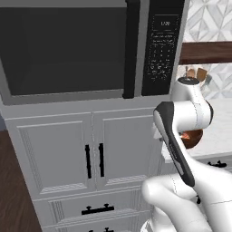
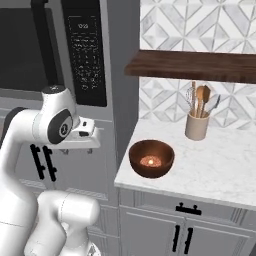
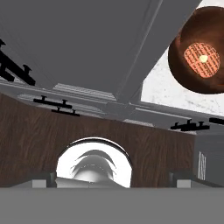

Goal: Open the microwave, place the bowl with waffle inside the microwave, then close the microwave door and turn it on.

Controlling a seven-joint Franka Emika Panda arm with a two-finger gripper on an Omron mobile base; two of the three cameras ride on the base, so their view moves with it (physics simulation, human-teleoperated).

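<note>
Presently jaw state cannot be told; the gripper hangs beside the cabinet front, holding nothing visible. One bowl with one waffle sits on the marble counter, near one utensil crock. One microwave, microwave door shut.

Pale grey panelled cabinet doors with vertical black bar handles stand over drawers with black pulls – beside them a white marble-look counter carries a beige utensil crock of wooden spoons. Above hangs a dark wooden shelf against grey-and-white geometric wall tiles – the floor is dark brown wood planks
</note>
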